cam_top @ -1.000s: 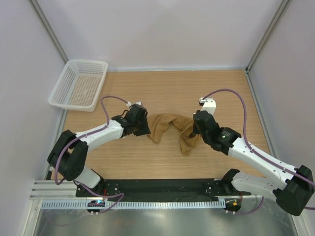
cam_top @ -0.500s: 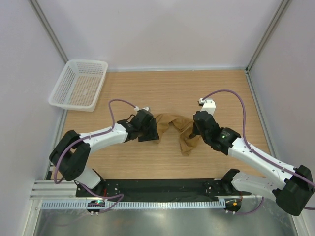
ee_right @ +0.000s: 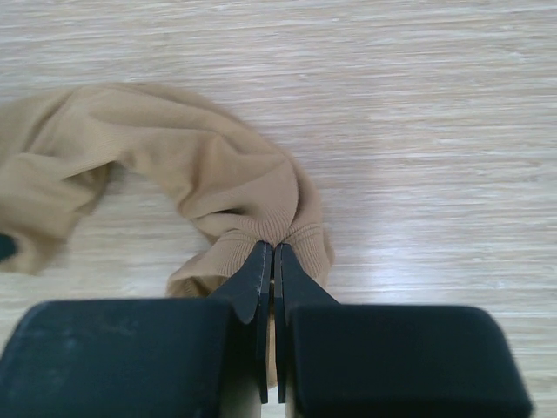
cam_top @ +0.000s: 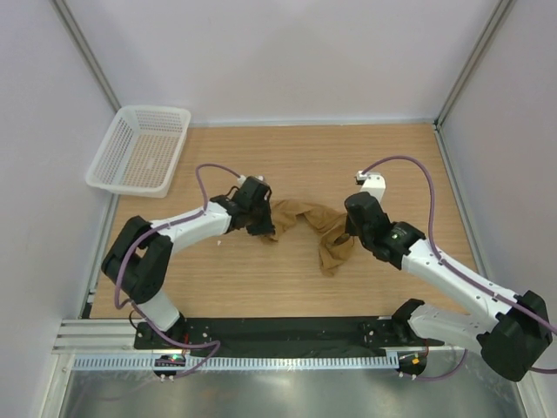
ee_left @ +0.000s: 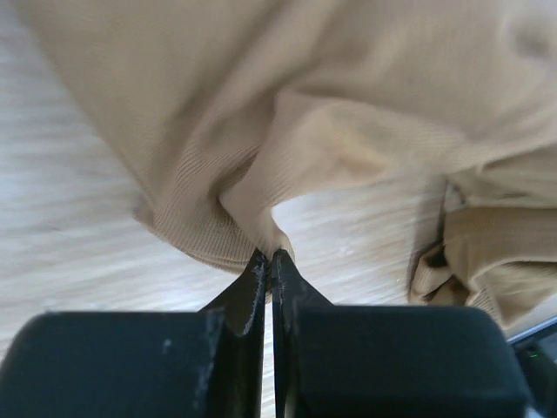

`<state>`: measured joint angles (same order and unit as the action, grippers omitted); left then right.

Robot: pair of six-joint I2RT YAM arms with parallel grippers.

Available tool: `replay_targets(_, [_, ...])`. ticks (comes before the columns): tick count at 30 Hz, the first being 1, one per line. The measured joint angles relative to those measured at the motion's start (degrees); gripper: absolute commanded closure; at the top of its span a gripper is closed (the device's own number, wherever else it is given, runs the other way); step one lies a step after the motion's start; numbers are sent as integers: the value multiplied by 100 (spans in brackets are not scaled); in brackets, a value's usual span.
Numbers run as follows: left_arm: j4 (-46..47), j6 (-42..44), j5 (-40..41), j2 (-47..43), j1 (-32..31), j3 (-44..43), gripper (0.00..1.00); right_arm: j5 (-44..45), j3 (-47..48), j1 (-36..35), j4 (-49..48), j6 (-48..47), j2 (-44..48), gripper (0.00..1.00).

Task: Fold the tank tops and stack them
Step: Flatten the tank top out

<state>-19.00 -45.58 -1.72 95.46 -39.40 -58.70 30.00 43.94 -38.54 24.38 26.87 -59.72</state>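
A tan-brown tank top [cam_top: 313, 228] lies bunched in the middle of the wooden table, strung between both arms. My left gripper [cam_top: 261, 225] is shut on the tank top's left edge; the left wrist view shows a pinch of ribbed cloth [ee_left: 261, 228] caught at the gripper's [ee_left: 269, 255] tips, lifted off the wood. My right gripper [cam_top: 346, 233] is shut on the tank top's right end, where a ribbed hem [ee_right: 278, 228] is gathered at the gripper's [ee_right: 272, 250] tips. The cloth [ee_right: 157, 165] curls away to the left in the right wrist view.
A white mesh basket [cam_top: 139, 150] sits at the table's far left corner, by the left wall. Light walls close in the back and both sides. A black rail [cam_top: 287, 335] runs along the near edge between the arm bases.
The left gripper moved right onto the tank top's left edge, opened wider, then shut on the cloth. The right gripper kept its hold, hardly moving.
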Motion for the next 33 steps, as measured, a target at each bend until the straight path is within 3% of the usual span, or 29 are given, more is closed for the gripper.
replay_targets(7, [-874,269,-227,-879,1300,-743,100,-492,907,1078,501,-321,-402,99])
replay_targets(11, [-1445,437,-251,-1626,1416,-1574,100,-942,1773,1193,715,-498,-264,99])
replay_targets(21, [-2750,511,-501,-4634,1362,-1287,100,-2675,2256,1187,1440,-562,1965,99])
replay_targets(26, [-3209,516,-476,-4878,1360,-1285,100,-3152,2435,1187,1792,-535,2081,99])
replay_targets(31, [-3191,557,-361,-4461,1412,-999,100,-3005,2424,1187,1978,-555,1010,99])
replay_targets(32, [-3134,557,-365,-4288,1484,-870,100,-2903,2422,1187,1954,-557,658,78])
replay_targets(33, [-3027,555,-391,-4072,1580,-737,94,-2778,2422,1204,1910,-546,291,60])
